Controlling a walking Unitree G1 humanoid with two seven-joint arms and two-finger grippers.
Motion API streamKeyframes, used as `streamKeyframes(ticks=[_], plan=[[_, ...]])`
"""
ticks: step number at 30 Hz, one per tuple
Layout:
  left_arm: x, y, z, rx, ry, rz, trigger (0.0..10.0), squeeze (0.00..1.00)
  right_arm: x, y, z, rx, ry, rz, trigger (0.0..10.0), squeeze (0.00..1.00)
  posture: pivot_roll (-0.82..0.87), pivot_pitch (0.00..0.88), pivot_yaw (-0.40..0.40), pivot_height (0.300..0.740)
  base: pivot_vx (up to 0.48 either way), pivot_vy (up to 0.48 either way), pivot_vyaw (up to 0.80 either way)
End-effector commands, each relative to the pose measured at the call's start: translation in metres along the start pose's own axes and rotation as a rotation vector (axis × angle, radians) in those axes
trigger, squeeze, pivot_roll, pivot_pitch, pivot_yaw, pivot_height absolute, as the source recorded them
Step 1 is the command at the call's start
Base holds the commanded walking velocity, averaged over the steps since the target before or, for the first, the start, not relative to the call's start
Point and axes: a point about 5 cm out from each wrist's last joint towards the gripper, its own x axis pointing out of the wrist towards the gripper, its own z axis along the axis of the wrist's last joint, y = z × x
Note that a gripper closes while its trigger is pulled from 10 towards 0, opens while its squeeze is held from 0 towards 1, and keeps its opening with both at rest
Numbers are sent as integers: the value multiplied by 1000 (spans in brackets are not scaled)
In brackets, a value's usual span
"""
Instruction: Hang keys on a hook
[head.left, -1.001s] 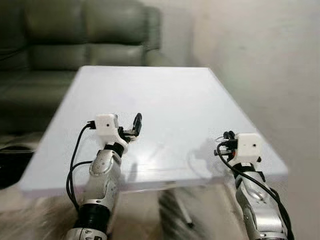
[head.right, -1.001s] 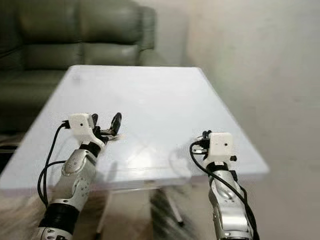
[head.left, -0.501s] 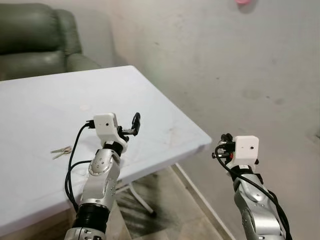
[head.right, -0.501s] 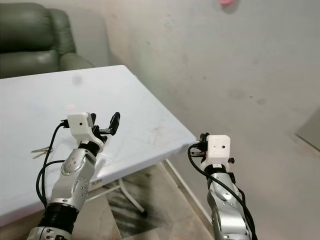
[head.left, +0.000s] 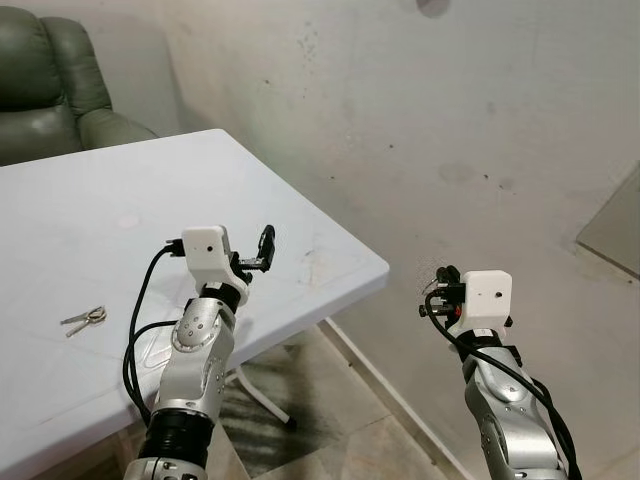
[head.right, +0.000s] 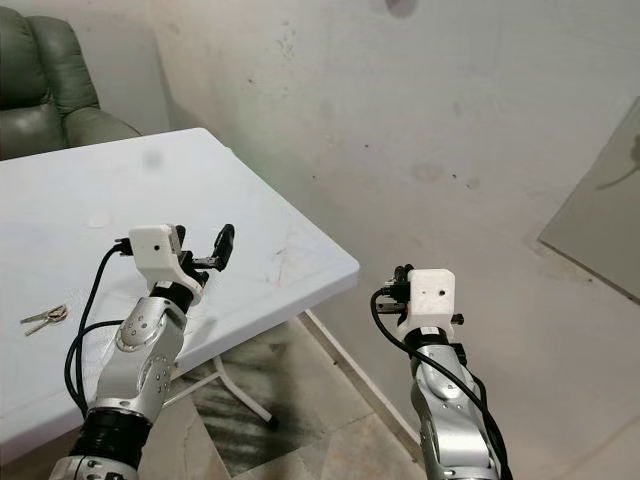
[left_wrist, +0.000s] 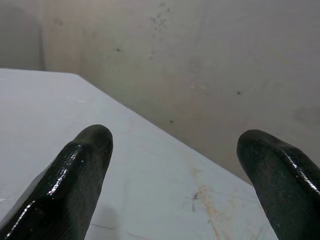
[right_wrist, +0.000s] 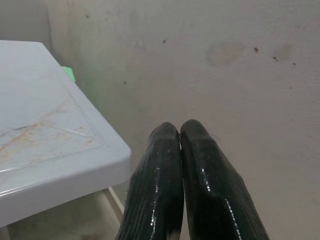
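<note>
Lying flat on the white desk (head.left: 330, 250), the keys (head.left: 82, 319) rest well to the outer side of the left jaws (head.left: 264, 247) and nearer the robot than their tips, with nothing touching them. The left jaws hover above the desk with their fingers spread wide and nothing between them; the left wrist view looks past both fingers (left_wrist: 80, 175) at bare desk surface and wall. The right jaws (right_wrist: 179, 131), pressed together on nothing, are held off the desk's corner and point toward the stained wall (head.left: 480, 130).

The step in hand appears to be reaching the keys. Doing it well would mean swinging the left jaws back and outward, dropping low over the ring, and closing on the ring rather than the thin blades, which lie flush with the surface and give little purchase.

A dark rounded shape (head.left: 433, 6) high on the wall, cut off by the frame's upper edge, may be the hook; this cannot be confirmed. Two key blades can be made out.
</note>
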Motion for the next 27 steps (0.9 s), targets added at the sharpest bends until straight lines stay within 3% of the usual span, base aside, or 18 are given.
streamKeyframes(ticks=[1, 13, 15, 18, 23, 26, 27], plan=[[-3, 1, 3, 30, 1, -23, 10000, 0, 0, -9, 7, -6, -30, -18, 10000, 0, -3, 0, -40, 740, 0, 0, -756], [-5, 10, 7, 47, 2, 6, 10000, 0, 0, -4, 6, 7, -27, -20, 10000, 0, 11, 0, -37, 740, 0, 0, -756], [-6, 12, 10, 39, -16, 3, 10000, 0, 2, 0, 5, 11, -22, -13, 10000, 0, 18, 0, -41, 740, 0, -465, -756], [-6, 14, 8, 11, 1, 40, 10000, 0, 3, -1, 4, 10, -19, -7, 10000, 0, 24, 0, -46, 740, 0, 0, -756], [-5, 12, 11, 30, -16, 63, 10000, 0, 9, -5, 12, 9, -35, 1, 10000, 0, 39, 13, -65, 740, 0, 0, -756], [-8, 12, 6, 45, -2, 70, 10000, 0, 7, -8, 5, -23, -13, -13, 10000, 0, 37, 3, -60, 740, 0, 0, -750], [-9, 12, 7, 7, -8, 64, 10000, 0, 6, -7, 6, 8, -17, -9, 10000, 0, 29, 10, -60, 740, 0, 0, -750]])
